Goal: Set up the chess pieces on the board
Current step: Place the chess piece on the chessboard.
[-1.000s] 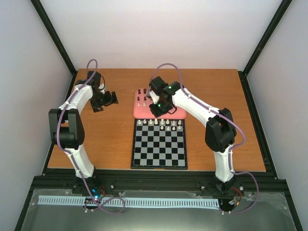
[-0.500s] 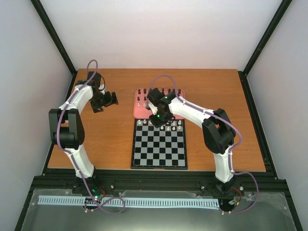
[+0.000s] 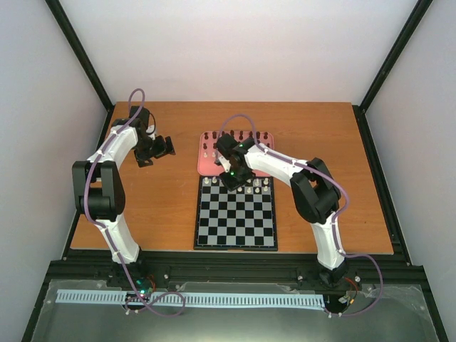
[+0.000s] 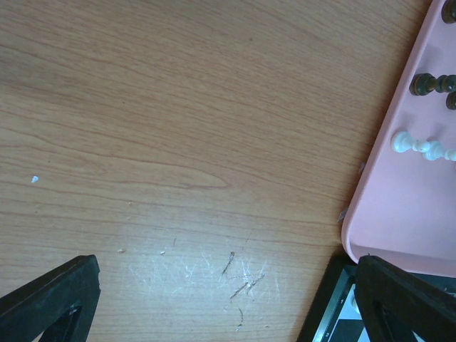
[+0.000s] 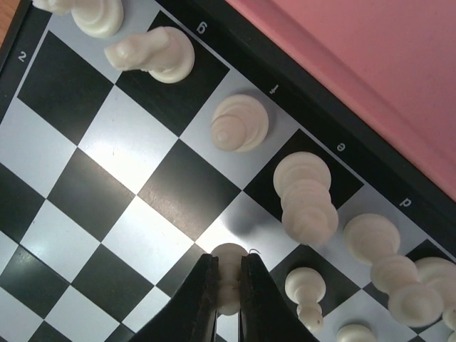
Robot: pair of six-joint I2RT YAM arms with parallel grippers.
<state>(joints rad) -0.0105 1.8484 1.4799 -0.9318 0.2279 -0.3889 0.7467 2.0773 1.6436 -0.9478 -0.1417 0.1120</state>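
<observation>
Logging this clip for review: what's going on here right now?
The right arm's fingers are shut on a white pawn, holding it low over the second row of the board, just in front of the white back-row pieces. The left arm's fingers are spread open over bare table beside the pink tray, holding nothing. The tray holds more pieces.

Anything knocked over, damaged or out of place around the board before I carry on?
Nothing serious. The white pieces on the board stand upright on their squares; the right gripper is shut on a white pawn. The only blemish is a patch of light scratches in the table beside the corner of the tray.
</observation>
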